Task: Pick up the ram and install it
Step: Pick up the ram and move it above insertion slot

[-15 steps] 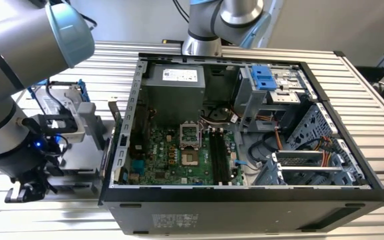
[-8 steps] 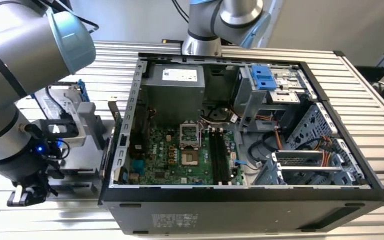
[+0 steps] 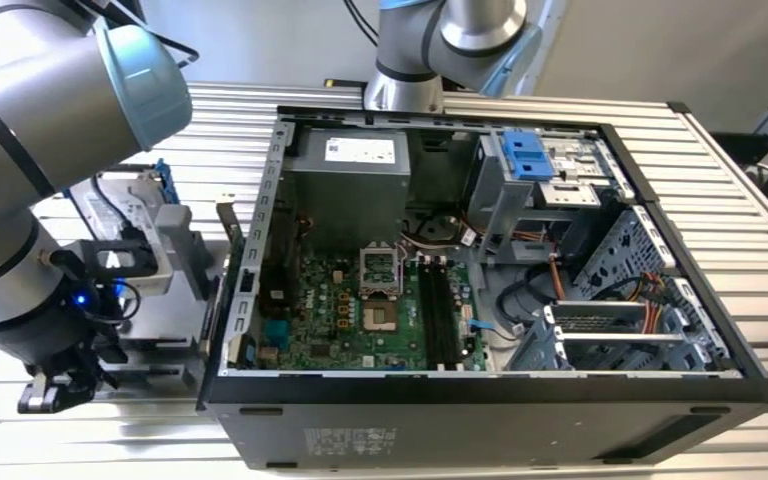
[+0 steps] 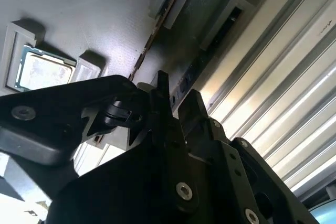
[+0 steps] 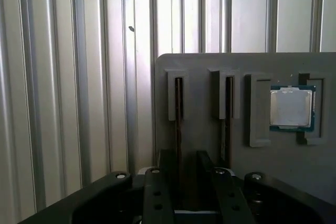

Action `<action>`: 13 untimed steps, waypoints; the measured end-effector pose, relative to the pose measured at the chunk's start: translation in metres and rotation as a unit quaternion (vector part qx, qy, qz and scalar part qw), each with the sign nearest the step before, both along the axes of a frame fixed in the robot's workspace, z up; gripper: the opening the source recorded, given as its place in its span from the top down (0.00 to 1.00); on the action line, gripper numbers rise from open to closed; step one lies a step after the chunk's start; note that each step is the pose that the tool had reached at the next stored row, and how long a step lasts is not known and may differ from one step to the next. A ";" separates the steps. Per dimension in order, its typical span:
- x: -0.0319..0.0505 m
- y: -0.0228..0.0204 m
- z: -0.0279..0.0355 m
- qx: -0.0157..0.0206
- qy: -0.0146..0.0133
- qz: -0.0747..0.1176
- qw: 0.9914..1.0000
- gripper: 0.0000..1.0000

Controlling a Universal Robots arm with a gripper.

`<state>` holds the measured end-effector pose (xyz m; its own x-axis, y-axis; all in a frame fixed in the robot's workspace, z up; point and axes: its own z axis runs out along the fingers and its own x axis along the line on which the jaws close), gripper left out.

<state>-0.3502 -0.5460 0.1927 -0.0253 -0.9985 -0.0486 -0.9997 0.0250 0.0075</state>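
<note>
Closest to both wrist cameras is the black body of the gripper (image 5: 187, 153) (image 4: 177, 90), cut off by the picture edges so that its base cannot be seen. Its two dark fingers (image 5: 169, 171) stand apart, released. The ram (image 5: 179, 108) (image 4: 156, 27) runs between them, edge-on as a thin dark bar. It sits just beside one finger and clear of the other. Whether that near finger touches it is hard to tell.

The ram stands in a slot of a grey holder plate (image 5: 199, 66) (image 4: 94, 9), and its lower length is hidden behind the fingers. A second stick (image 5: 229, 114) stands in the neighbouring slot, between the ram and a square silver processor chip (image 5: 291, 108) (image 4: 44, 72) resting in its own recess. The plate lies on a ribbed aluminium table (image 5: 79, 77) (image 3: 744, 180).

In the exterior view an open computer case (image 3: 491, 385) lies on that table. The robot arm (image 3: 37, 140) bulks at about nine o'clock of the case, and its big grey joints cover much of what sits behind them. Its dark wrist end, near eight o'clock, is hard to make out. Another arm's base (image 3: 404, 85) stands at twelve o'clock. Inside the case, black memory slots (image 3: 444, 310) run along the three o'clock side of the green motherboard (image 3: 344, 310). Nothing sits in them.
</note>
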 end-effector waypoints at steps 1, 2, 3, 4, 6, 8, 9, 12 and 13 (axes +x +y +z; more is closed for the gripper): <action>0.0000 0.0000 0.0000 0.000 0.000 0.000 1.000 0.00; 0.0000 0.0000 0.0000 0.000 0.000 0.000 1.000 0.00; 0.0000 0.0000 0.0000 0.000 0.000 0.000 1.000 0.00; 0.0000 0.0000 0.0000 0.000 0.001 0.000 1.000 0.00; 0.0001 -0.0009 -0.0002 0.000 0.000 0.000 1.000 0.00; 0.0000 -0.0010 -0.0001 0.000 0.000 0.000 1.000 0.00; 0.0000 -0.0011 0.0000 0.000 0.001 0.000 1.000 0.00; 0.0000 -0.0014 -0.0001 0.000 0.001 0.000 1.000 0.00; 0.0000 -0.0015 0.0000 0.000 0.001 0.000 1.000 1.00</action>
